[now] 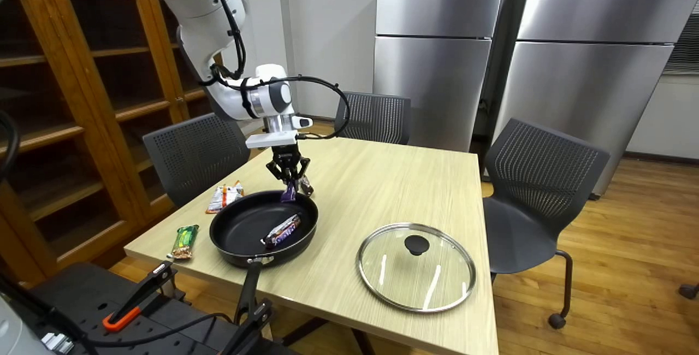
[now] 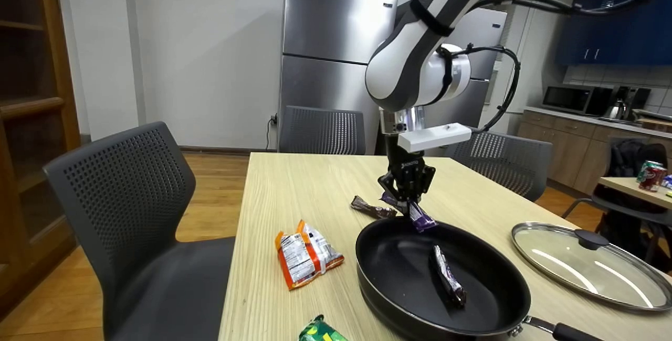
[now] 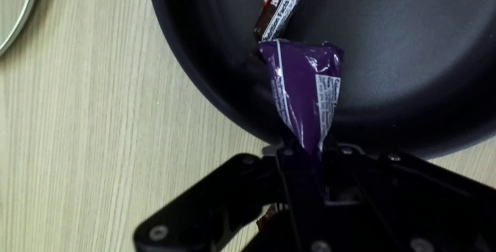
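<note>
At the rim of the pan (image 1: 240, 229), across from its handle (image 1: 250, 289), the pincer (image 3: 306, 153) squeezes a purple packet (image 3: 304, 85), one end jutting inward. Released there, it could straddle the rim and slip outside; a low sweep inward might shove the wrapped bar (image 1: 282, 231) lying inside.

a white arm (image 2: 394, 76) with dark grey panels (image 2: 420, 55) and black straps (image 2: 430, 17); above the gripper (image 2: 410, 203), a silver collar (image 2: 413, 119), a flat white bar (image 2: 434, 137) and a looping black cable (image 2: 518, 71); the gripper itself is black (round screws (image 3: 158, 232), pale lettering (image 2: 410, 163)).
</note>
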Available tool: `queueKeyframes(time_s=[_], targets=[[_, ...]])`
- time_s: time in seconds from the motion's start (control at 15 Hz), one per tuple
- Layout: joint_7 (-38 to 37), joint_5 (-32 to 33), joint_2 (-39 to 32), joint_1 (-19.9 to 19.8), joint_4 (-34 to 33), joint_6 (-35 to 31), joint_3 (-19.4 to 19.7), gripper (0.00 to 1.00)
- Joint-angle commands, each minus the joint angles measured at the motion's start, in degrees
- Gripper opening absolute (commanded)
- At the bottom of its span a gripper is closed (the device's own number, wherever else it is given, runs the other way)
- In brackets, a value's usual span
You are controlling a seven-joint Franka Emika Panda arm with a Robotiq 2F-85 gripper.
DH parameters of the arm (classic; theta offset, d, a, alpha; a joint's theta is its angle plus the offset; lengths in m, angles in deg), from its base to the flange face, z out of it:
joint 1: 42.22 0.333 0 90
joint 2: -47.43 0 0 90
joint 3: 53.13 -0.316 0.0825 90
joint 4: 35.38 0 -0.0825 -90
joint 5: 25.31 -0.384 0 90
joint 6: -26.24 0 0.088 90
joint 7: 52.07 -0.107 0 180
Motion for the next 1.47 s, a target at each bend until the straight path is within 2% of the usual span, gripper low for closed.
queueKeyframes(time_s=[0.0, 0.27, 0.53, 0.8, 1.4], targets=[[-2.9, 3.3, 8.6, 1.4, 13.5, -4.9, 0.1, 0.04], [-3.6, 5.8, 13.9, 2.3, 23.1, -7.7, 0.2, 0.04], [-4.0, 7.9, 16.1, 2.8, 27.2, -7.7, -0.2, 0.04], [-5.9, 8.5, 14.4, 3.6, 25.8, -6.9, -0.1, 0.04], [-7.3, 8.0, 7.0, 4.7, 16.5, -3.1, 0.2, 0.04]])
